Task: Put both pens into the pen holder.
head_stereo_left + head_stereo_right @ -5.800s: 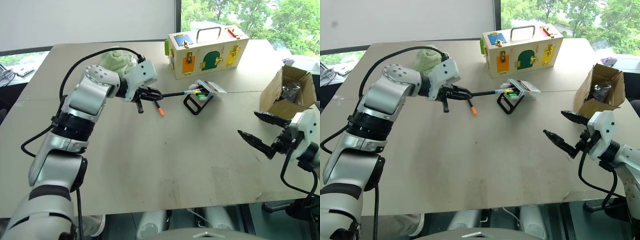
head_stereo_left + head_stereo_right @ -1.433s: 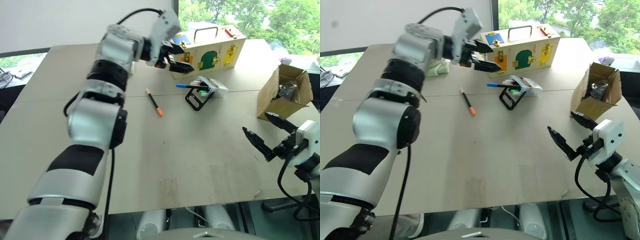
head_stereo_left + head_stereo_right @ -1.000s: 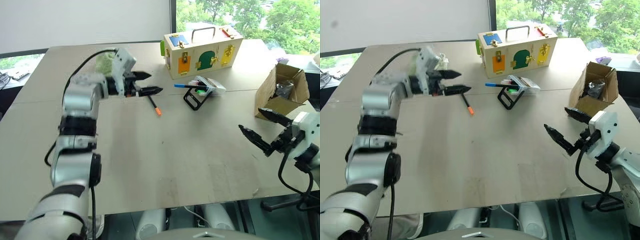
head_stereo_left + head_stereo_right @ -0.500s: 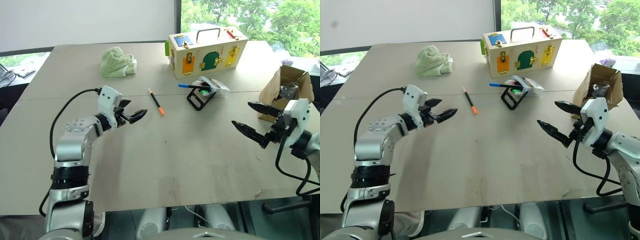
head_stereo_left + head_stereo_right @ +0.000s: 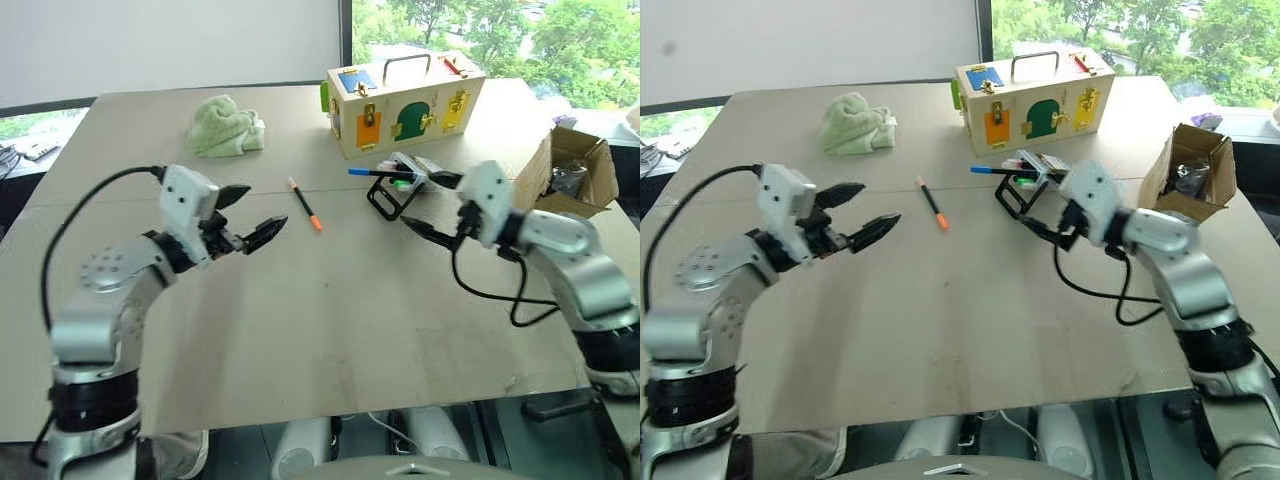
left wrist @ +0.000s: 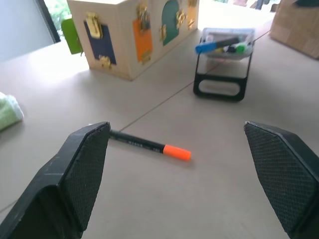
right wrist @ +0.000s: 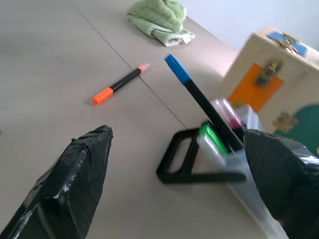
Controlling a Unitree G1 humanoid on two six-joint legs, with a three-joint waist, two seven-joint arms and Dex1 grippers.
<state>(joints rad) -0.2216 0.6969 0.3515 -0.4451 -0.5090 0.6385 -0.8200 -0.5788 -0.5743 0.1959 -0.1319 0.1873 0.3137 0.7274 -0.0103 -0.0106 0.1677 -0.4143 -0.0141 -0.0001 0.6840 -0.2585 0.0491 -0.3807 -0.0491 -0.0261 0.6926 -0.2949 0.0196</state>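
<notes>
Lying flat on the table (image 5: 330, 330), orange-capped pen (image 5: 305, 204), between left gripper (image 5: 247, 214) and pen holder (image 5: 402, 186). Sticking out of pen holder, blue-ended pen (image 5: 372, 172). Left gripper fingers spread apart, empty. Right gripper (image 5: 432, 206) also spread wide, empty, close beside pen holder.

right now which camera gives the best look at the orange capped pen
The left wrist view: the orange-capped pen lies whole and close on the table between the open left claw's fingers. The right wrist view shows it whole but farther off; both eye views show it small, beside the pen holder.
</notes>
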